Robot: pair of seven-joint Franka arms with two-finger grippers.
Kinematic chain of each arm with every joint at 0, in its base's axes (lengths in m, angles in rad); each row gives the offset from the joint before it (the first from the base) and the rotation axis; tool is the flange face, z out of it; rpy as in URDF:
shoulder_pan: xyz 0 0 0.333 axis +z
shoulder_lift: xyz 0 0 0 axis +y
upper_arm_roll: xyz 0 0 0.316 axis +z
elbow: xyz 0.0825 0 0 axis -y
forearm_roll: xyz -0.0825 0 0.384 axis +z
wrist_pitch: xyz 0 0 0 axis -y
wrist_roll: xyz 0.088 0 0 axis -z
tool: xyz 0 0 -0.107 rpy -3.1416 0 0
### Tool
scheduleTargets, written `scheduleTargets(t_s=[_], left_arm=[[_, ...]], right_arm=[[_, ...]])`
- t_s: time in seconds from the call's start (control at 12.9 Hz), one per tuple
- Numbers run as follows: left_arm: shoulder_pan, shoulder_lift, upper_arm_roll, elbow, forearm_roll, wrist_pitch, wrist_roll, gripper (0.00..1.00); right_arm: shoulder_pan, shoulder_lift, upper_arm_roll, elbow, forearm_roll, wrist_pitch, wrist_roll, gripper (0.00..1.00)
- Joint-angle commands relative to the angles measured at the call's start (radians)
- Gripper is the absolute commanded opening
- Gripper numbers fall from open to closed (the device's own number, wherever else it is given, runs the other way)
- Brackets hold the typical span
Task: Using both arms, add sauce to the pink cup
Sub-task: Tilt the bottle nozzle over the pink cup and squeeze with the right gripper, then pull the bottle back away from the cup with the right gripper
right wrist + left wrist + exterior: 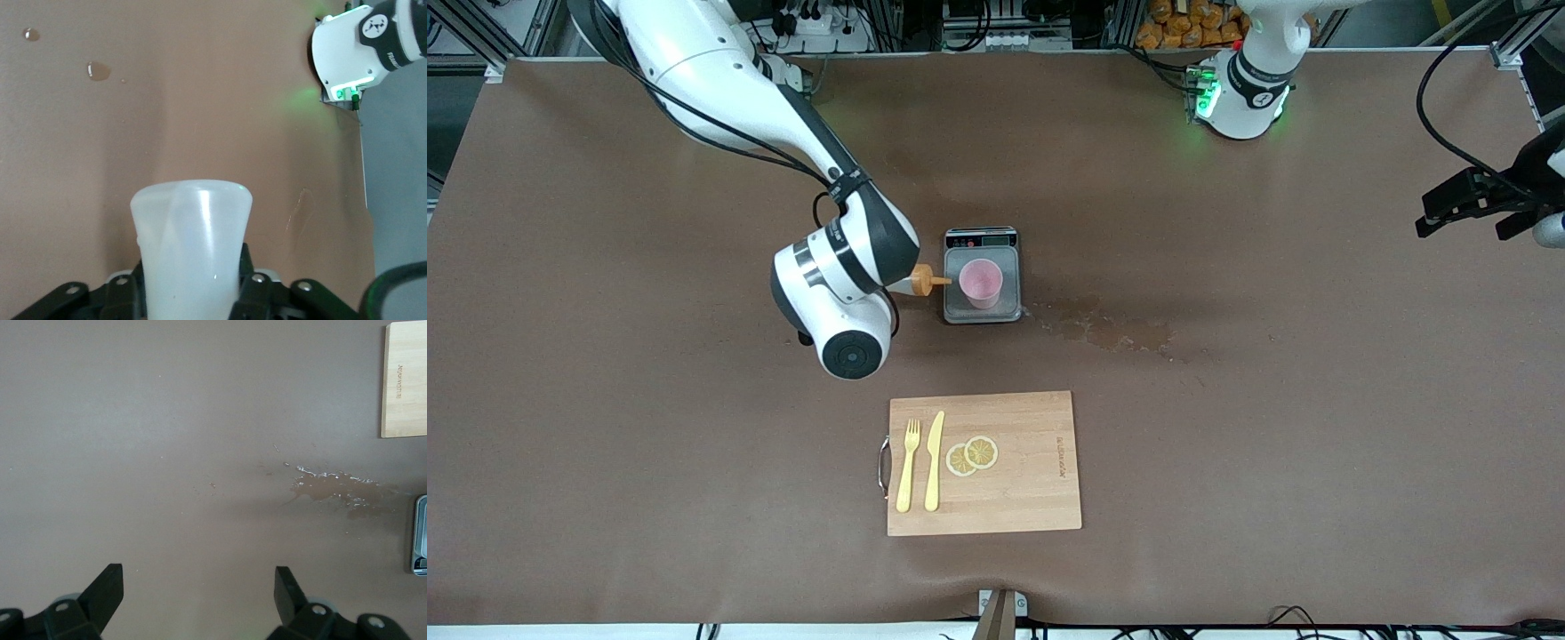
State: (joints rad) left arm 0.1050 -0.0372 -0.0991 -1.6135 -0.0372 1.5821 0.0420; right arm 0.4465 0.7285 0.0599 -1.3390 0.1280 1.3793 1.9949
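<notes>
- The cutting board [983, 463] lies nearest the front camera, with a fork [908, 466], a knife [934, 460] and two lemon slices [972, 455] on it.
- Farther from that camera than the board sits the scale [982, 276], and the pink cup [981, 283] stands upright on its plate.
- My right gripper [193, 293] is clamped around the sauce bottle [923, 282], holding it on its side just beside the scale, toward the right arm's end of the table; the orange cap and nozzle point at the cup, tip close to its rim.
- A wet spill [1107, 329] marks the table beside the scale, toward the left arm's end.
- My left gripper [193, 593] waits well apart from the scale, jaws spread wide and holding nothing.
</notes>
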Motion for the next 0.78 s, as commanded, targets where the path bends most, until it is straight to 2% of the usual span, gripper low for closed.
scheduleTargets(t_s=[0.0,0.16,0.31,0.54,0.7], left_arm=[[-0.010,-0.023,0.012,-0.020,-0.010,-0.007,0.007,1.00],[-0.002,-0.015,0.006,-0.016,-0.010,-0.005,0.006,1.00],[-0.004,-0.015,-0.001,-0.016,-0.010,-0.004,0.006,1.00],[-0.002,-0.013,-0.001,-0.016,-0.010,-0.004,0.004,1.00],[-0.004,-0.013,-0.001,-0.016,-0.010,-0.004,0.001,1.00]], right_arm=[[-0.017,-0.007,0.009,0.015,0.054,0.012,-0.083,0.52],[-0.066,-0.012,0.009,0.014,0.123,0.026,-0.157,0.49],[-0.081,-0.020,0.009,-0.002,0.154,0.055,-0.237,0.31],[-0.120,-0.018,0.011,-0.003,0.202,0.060,-0.306,0.32],[-0.184,-0.018,0.009,-0.012,0.293,0.060,-0.398,0.34]])
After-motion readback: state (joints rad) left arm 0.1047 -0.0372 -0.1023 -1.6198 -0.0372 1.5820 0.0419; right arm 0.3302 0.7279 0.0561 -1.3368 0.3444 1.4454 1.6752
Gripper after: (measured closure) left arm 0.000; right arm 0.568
